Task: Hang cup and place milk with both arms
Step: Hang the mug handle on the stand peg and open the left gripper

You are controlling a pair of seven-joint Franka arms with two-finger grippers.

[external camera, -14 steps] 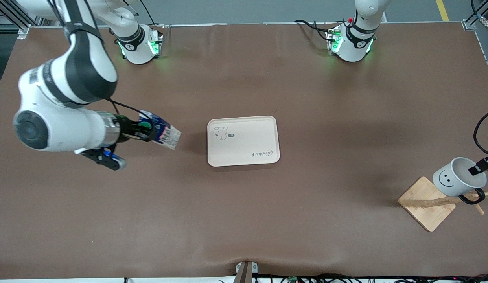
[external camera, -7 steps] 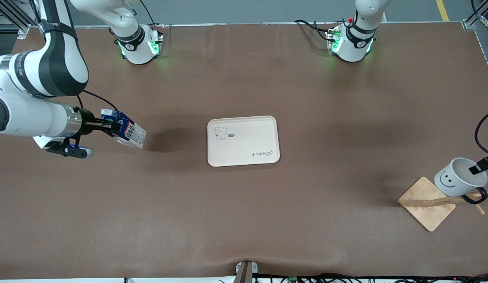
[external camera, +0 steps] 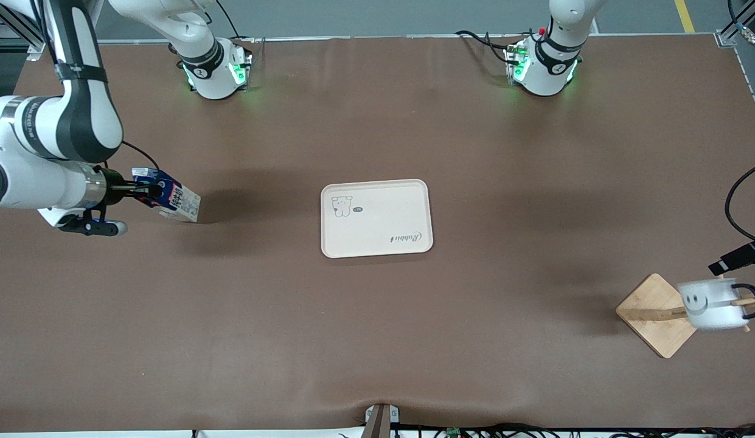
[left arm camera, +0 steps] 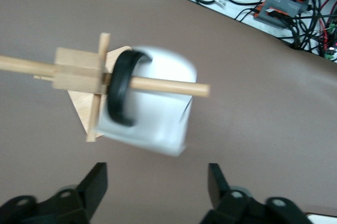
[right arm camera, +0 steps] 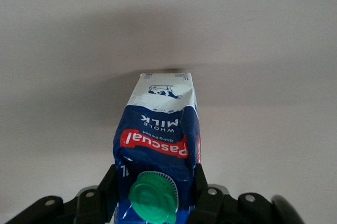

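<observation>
The cup point(external camera: 710, 303), white with a black smiley face, hangs by its black loop handle point(left arm camera: 121, 95) on a peg of the wooden rack point(external camera: 657, 315) near the left arm's end of the table. It looks blurred. My left gripper point(left arm camera: 157, 186) is open and empty, drawn back a little from the cup; only a bit of it shows in the front view point(external camera: 735, 258). My right gripper point(external camera: 147, 192) is shut on the milk point(external camera: 173, 202) at its blue top, by the green cap point(right arm camera: 154, 197). It holds the carton tilted, low over the table at the right arm's end.
A cream tray point(external camera: 377, 243) with a bear drawing lies at the table's middle. The rack's pegs point(left arm camera: 158, 84) stick out toward my left gripper. Cables and a power box point(left arm camera: 284, 5) lie off the table edge beside the rack.
My left gripper has let go of the cup and drawn back; the cup now hangs on the peg. My right arm has carried the milk away from the tray, toward its own end of the table.
</observation>
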